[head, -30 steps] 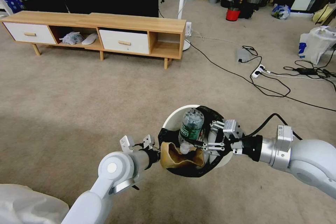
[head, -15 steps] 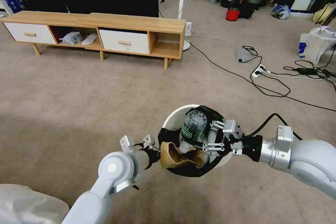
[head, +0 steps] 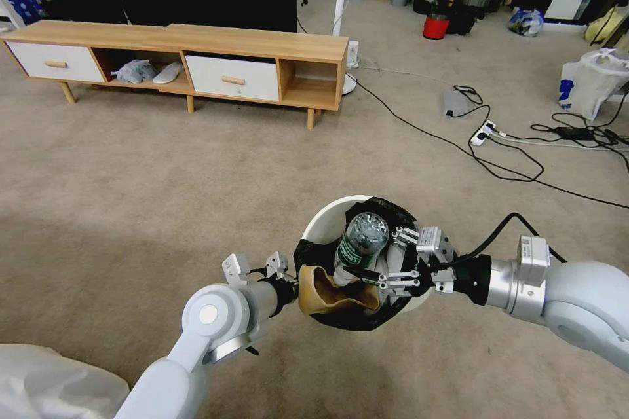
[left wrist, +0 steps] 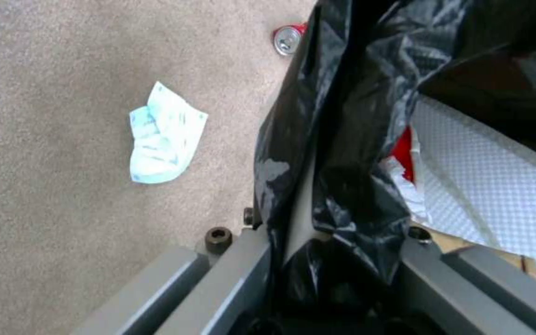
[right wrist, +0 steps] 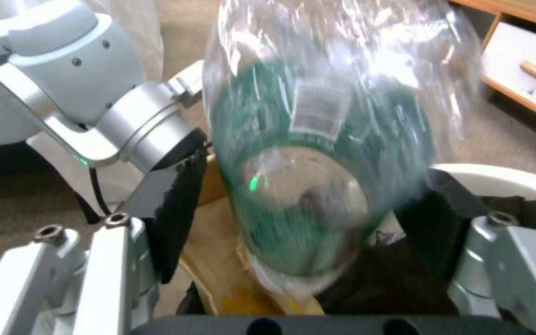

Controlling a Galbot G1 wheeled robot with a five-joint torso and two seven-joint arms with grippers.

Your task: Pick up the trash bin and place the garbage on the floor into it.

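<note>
The left gripper (head: 291, 283) clamps the trash bin (head: 327, 217) rim, held above the floor (head: 164, 196). The right gripper's (head: 370, 273) wide jaws seemingly release the bottle (head: 359, 243) inside. Next: withdraw, fetch remaining tissue (left wrist: 164, 135).

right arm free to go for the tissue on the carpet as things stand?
Probably not yet. The right gripper sits open over the trash bin with the bottle between its fingers. The tissue lies on bare floor beside the bin, by the left gripper clamping the rim.
</note>
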